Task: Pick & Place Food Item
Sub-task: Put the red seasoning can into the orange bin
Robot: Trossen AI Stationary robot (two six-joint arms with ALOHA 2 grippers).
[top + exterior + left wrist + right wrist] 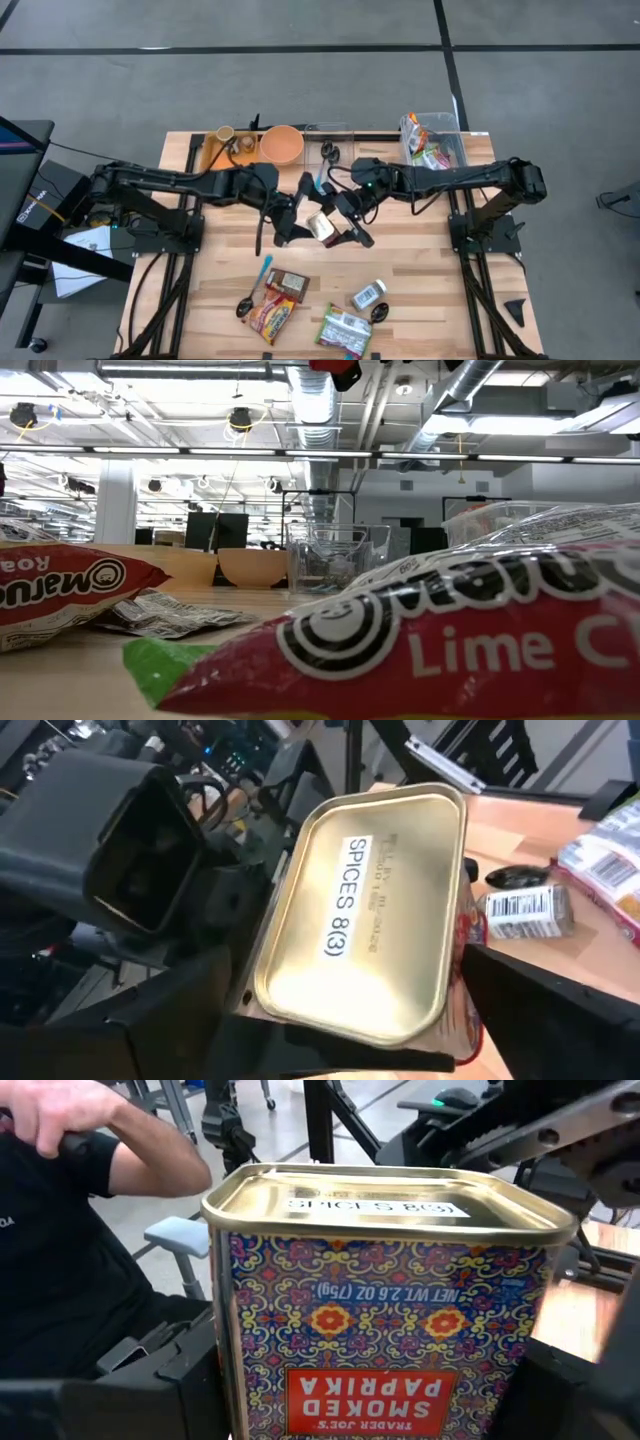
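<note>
Centre frame, above the bench (420,270): paprika tin (322,227) clamped in right pincer (335,228), lifted clear for carrying; left pincer (290,222) spread wide just beside, ready for handover.

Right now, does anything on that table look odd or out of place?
Yes: the smoked paprika tin is upside down in the right gripper, its label inverted and gold base up, held mid-table facing the open left gripper.

An open-plan lab or industrial office: exposed ceiling ducts (318,420), strip lights, grey concrete floor, a wooden worktop (420,270) on frames.
</note>
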